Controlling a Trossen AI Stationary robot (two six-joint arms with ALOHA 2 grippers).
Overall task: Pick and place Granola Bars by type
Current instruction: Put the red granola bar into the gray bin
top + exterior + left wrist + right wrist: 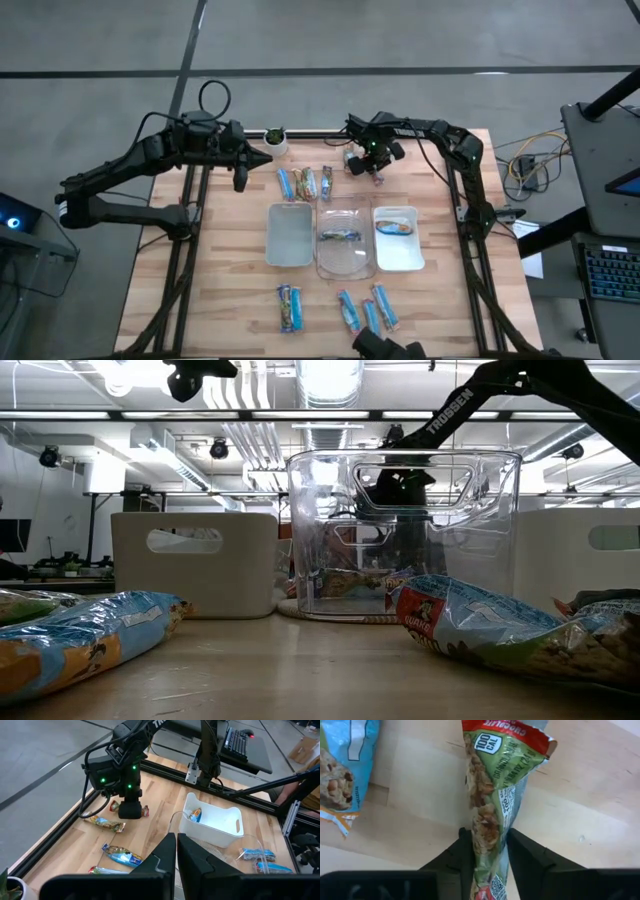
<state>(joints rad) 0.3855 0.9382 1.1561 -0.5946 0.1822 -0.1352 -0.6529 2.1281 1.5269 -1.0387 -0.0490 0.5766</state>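
My right gripper [374,168] is down at the far middle of the table, shut on a green-tan granola bar with red ends [487,795]; the bar also shows in the left wrist view [114,806]. My left gripper [240,178] hangs shut and empty over the far left of the table. Several more bars [304,183] lie flat at the far side and several [368,311] at the near side. One bar [340,237] lies in the clear middle tray [345,262], and a blue one [397,226] in the white right tray [399,262]. I see nothing in the left tray [289,236]. My right gripper pinches the green-tan bar's two long sides [489,837] between its two fingers [462,855], about the middle of its length. The fingers point down and lie across the bar. The wrapper is squeezed narrow there. Whether the bar is clear of the table I cannot tell.
A small white pot with a green plant [275,140] stands at the far edge between the two grippers. The three trays stand side by side in the table's middle. In the low view, near bars [90,635] lie in front of the clear tray [400,530].
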